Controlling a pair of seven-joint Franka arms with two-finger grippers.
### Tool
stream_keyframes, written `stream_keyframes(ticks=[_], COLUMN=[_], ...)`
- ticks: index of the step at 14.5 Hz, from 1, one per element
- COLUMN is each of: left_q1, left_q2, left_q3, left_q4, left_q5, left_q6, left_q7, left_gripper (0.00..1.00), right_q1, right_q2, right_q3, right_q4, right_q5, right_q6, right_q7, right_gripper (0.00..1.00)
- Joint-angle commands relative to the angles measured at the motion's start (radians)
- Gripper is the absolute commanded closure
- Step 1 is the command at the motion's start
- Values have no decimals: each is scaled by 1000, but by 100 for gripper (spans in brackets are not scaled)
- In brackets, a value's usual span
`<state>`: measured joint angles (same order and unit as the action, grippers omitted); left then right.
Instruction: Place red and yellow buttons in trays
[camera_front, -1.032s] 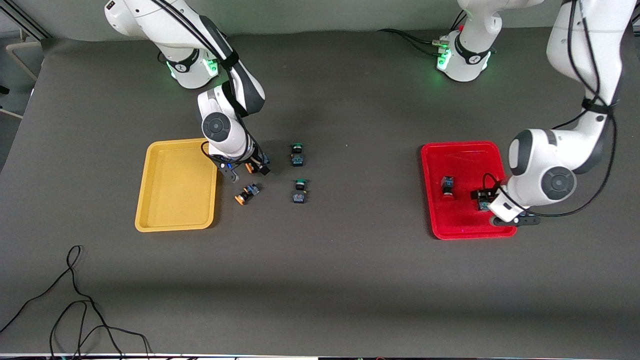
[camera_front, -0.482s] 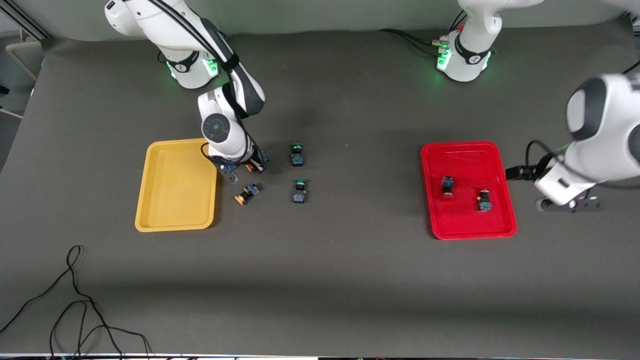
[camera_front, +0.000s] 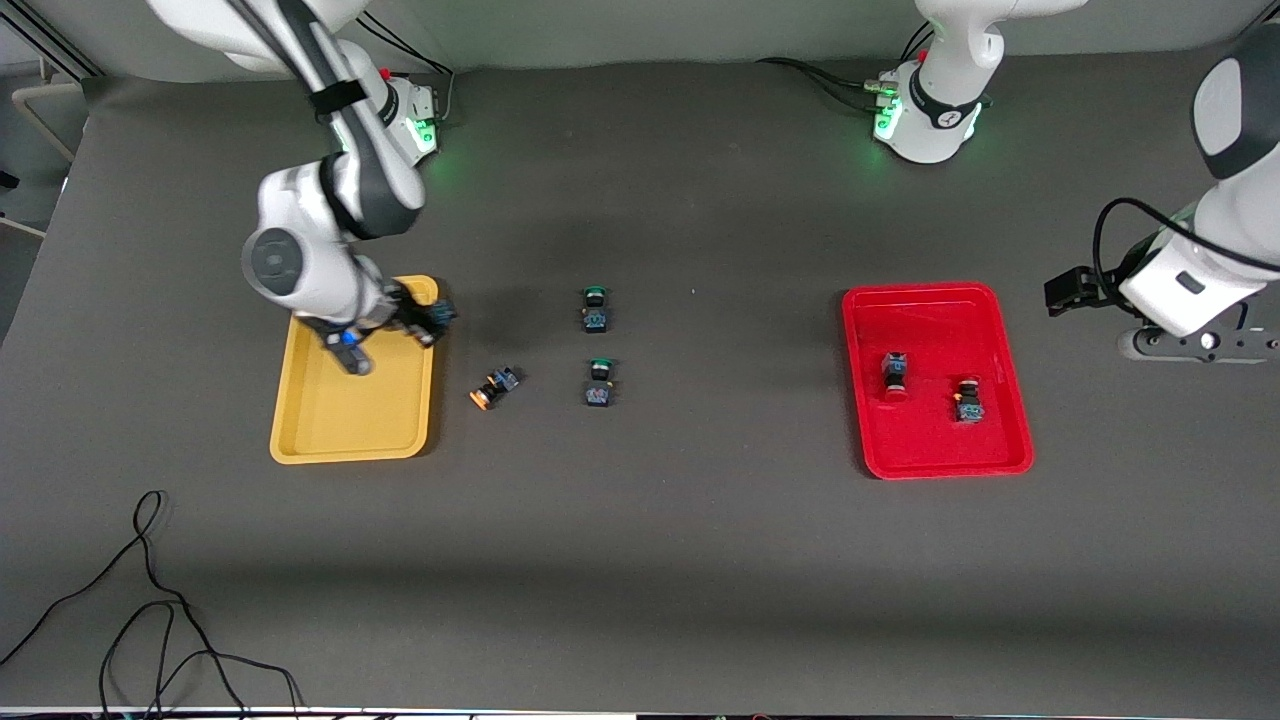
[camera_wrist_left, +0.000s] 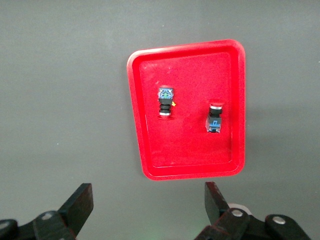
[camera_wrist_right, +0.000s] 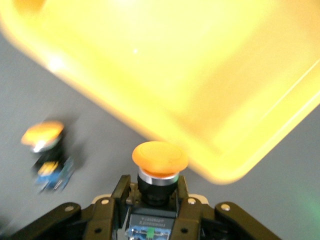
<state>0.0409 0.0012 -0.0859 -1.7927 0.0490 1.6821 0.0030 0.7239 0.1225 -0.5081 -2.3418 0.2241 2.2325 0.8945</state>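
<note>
I saw one yellow button (camera_wrist_right: 159, 159) clamped between the fingers of the right gripper (camera_front: 425, 318), its cap pointing away from the wrist, up in the air over the rim of the yellow tray (camera_front: 352, 440) at the corner closest to the green buttons. The second yellow button (camera_front: 493, 387) lay tipped on its side on the tabletop (camera_front: 640, 560), just beside that tray and apart from it, toward the left arm's end. The tray itself held nothing that I could make out.

Both red buttons were in the red tray (camera_front: 940, 466), each lying on its side. One red button (camera_front: 894, 374) sat around the middle of the tray; the other red button (camera_front: 967, 398) lay near it, a little nearer to the front camera and toward the left arm's end, the two well clear of each other and of the rim.

The left gripper (camera_wrist_left: 149, 204) hung above the tabletop past the red tray's edge, at the left arm's end, its fingers spread wide with nothing between them.

Two green buttons (camera_front: 595, 308) lay on their sides on the tabletop between the trays, closer to the yellow one, one nearer to the front camera than the other. A black cable (camera_front: 150, 600) trailed over the tabletop's near corner at the right arm's end.
</note>
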Motion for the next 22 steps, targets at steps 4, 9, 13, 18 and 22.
stream_keyframes(ticks=[4,9,13,18,22], left_q1=[-16,-127,-182,-182,-182], left_q2=[31,91,91,83,82], left_q3=[11,101,167,166,163], left_q4=[145,232,246,239,236], left_q5=[-52,-55,-55,-48,-51], left_q6=[-81,-111,-133,-139,-140], left_q7=[15,9,14,15,17], left_gripper=[1,1,1,1,1], right_q1=[6,14,67,238,315], right_q2=[78,82,56,205,406], right_q3=[-187,-188,-142,-139,-139], right_q4=[-79,-71,10,218,335], right_q5=[-17,-5,23,209,400], right_q6=[94,107,43,32,65], right_q7=[-288,-275,-143,-3,-5], right_gripper=[96,0,0,0,0])
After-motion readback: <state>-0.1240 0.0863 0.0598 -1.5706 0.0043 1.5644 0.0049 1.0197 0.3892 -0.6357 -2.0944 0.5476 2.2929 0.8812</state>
